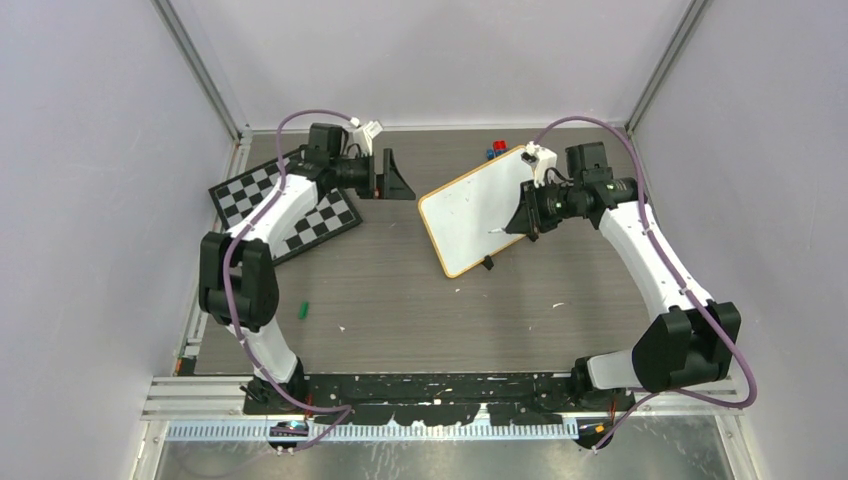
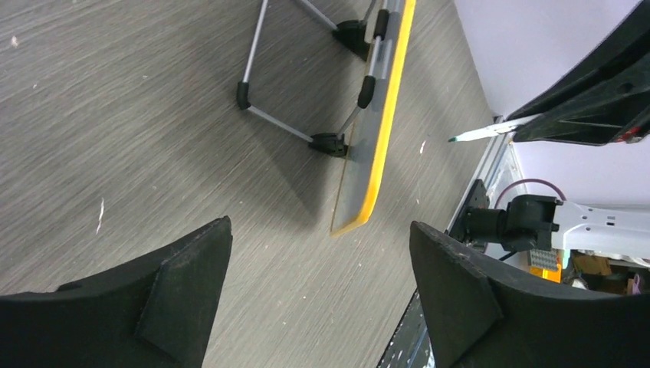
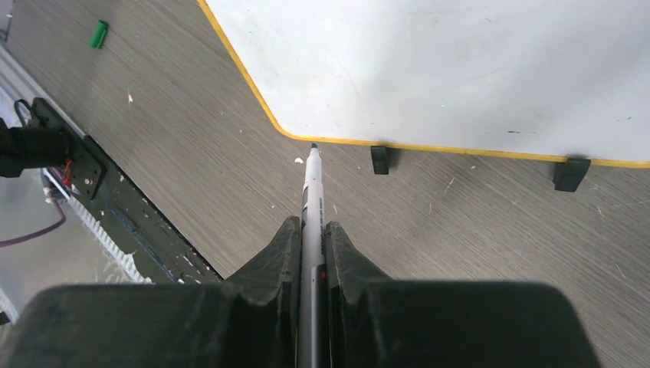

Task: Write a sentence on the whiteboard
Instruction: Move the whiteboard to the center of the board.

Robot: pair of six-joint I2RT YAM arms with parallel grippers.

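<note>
The whiteboard (image 1: 478, 205) stands tilted on a wire stand, its white face blank; no green sentence shows on it. My right gripper (image 1: 527, 217) is shut on a white marker (image 3: 313, 184). The marker's green tip sits just below the board's rounded lower corner, near a black clip (image 3: 379, 159). The board face fills the top of the right wrist view (image 3: 460, 69). My left gripper (image 1: 395, 176) is open and empty to the left of the board. In the left wrist view (image 2: 320, 230) it sees the board edge-on (image 2: 381, 115).
A black-and-white checkerboard (image 1: 285, 205) lies at the back left under my left arm. A green marker cap (image 1: 303, 310) lies on the table at the front left. Small red and blue items (image 1: 496, 150) sit behind the board. The stand's legs (image 2: 257, 73) rest on the table.
</note>
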